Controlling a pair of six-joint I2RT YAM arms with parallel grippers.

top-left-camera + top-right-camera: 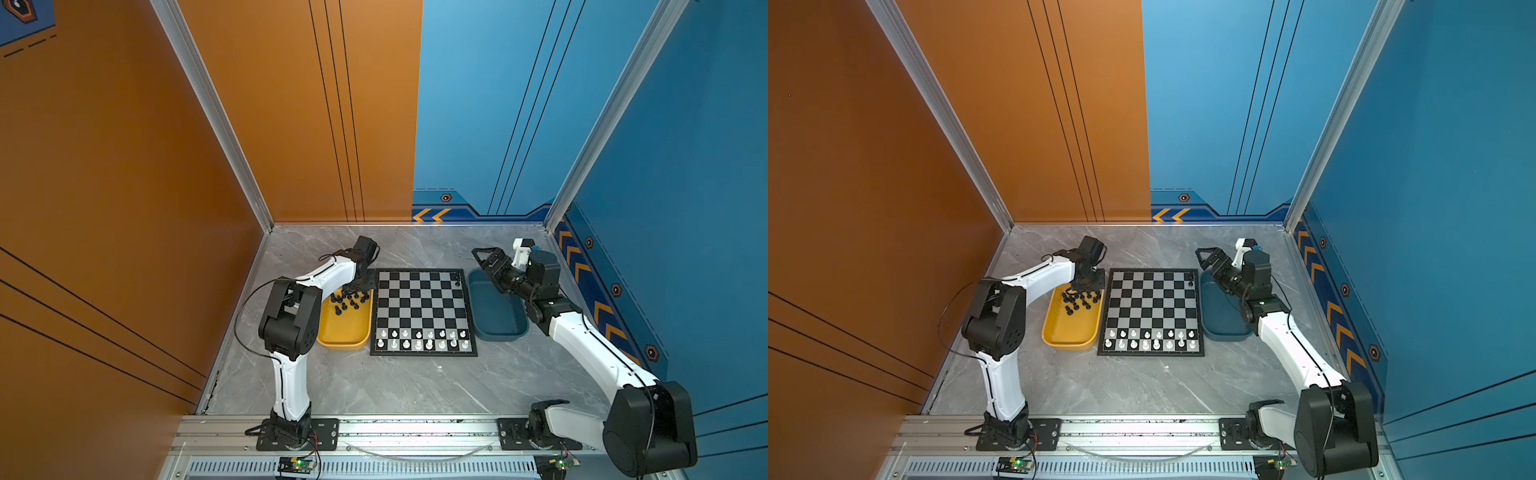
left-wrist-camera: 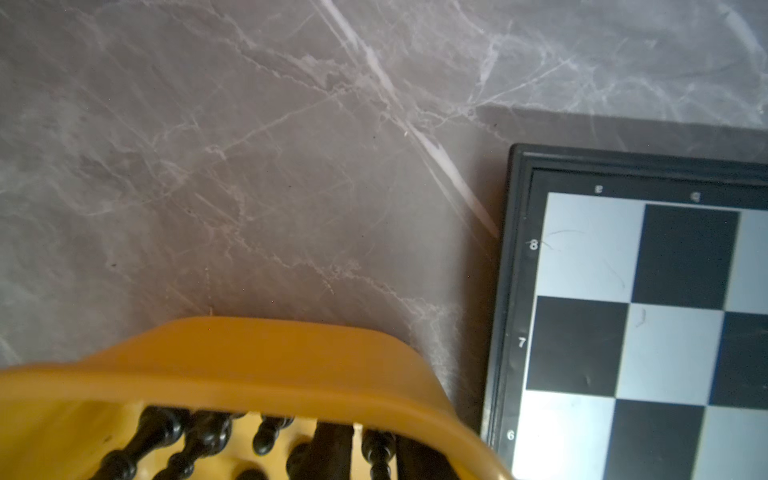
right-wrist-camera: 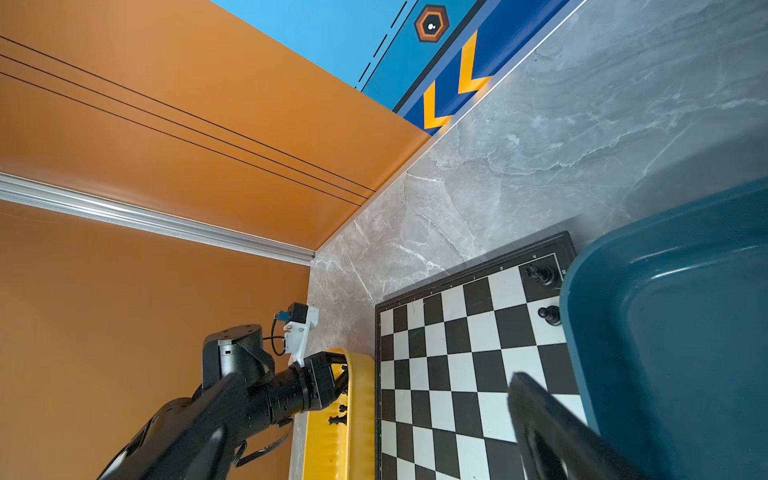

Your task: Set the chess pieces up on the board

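Observation:
The board (image 1: 422, 309) (image 1: 1152, 307) lies mid-table. Two black chess pieces (image 1: 458, 278) (image 3: 540, 274) stand at its far right corner. Several more black pieces (image 1: 349, 299) (image 1: 1081, 300) crowd the far end of the yellow tray (image 1: 345, 332) (image 2: 249, 374). My left gripper (image 1: 356, 289) (image 1: 1087, 287) (image 2: 376, 457) reaches down into that cluster and is shut on one upright black piece between its fingers. My right gripper (image 1: 482, 262) (image 1: 1205, 258) (image 3: 374, 436) hangs open and empty above the board's far right corner, by the blue tray.
White chessmen (image 1: 422, 338) fill the two near rows of the board. A dark blue tray (image 1: 496, 322) (image 3: 685, 332) sits right of the board, under the right arm. Orange and blue walls close the table on the left, back and right.

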